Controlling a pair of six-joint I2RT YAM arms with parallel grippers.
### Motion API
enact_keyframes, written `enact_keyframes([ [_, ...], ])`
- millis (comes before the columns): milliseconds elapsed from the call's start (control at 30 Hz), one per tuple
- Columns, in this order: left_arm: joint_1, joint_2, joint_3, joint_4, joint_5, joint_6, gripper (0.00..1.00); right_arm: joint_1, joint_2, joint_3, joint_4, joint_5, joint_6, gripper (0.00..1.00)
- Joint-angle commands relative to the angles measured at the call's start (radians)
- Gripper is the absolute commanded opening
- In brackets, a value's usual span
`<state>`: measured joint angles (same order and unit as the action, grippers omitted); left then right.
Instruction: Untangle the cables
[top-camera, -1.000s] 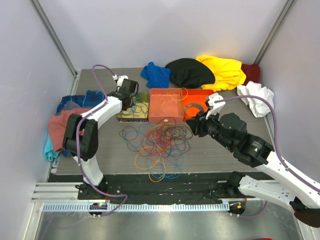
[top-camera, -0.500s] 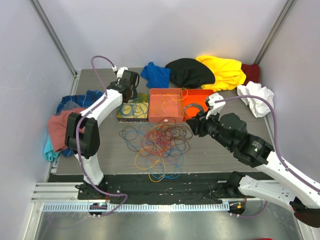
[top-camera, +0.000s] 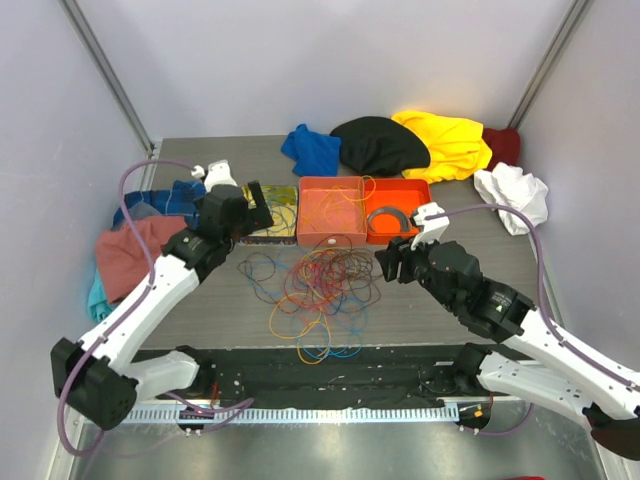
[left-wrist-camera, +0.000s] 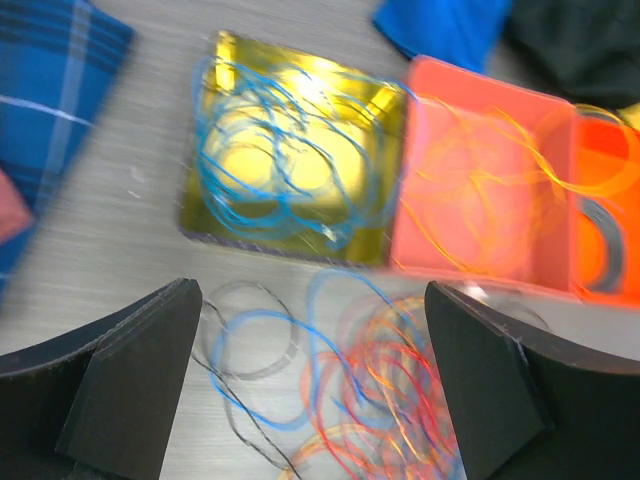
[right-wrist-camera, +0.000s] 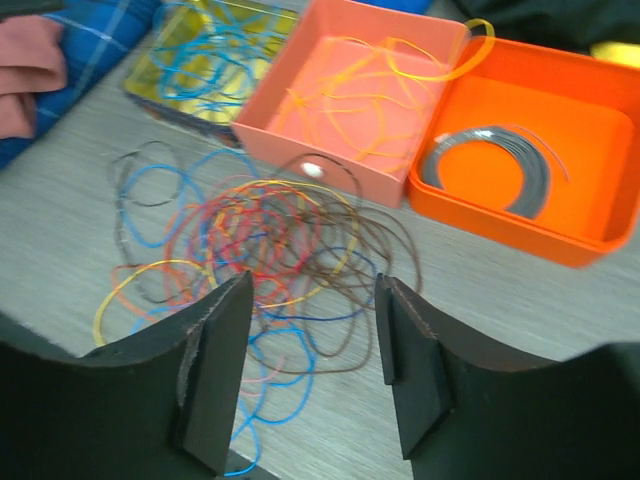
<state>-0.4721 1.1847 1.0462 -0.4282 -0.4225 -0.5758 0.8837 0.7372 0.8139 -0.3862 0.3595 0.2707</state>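
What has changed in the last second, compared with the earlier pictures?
The left gripper rose higher by the gold tray and opened; it is open and holds nothing. The right gripper shifted slightly nearer, also open. The cables lie as before.

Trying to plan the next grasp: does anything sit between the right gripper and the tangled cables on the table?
Nothing visible does. The open right gripper faces the cables directly; the pink box and orange box lie beyond the tangle, not in its path.
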Motion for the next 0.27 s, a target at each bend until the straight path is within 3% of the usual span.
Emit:
enact_keyframes([
  [0,-0.058,-0.065,-0.078,0.034,0.142,-0.061,1.0,0.004,-0.032,-0.035,0.073,0.137,0.039,0.61],
  [233,-0.108,-0.077,-0.066,-0.012,0.133,-0.024,1.0,0.003,0.011,-0.016,0.099,0.196,0.041,0.61],
])
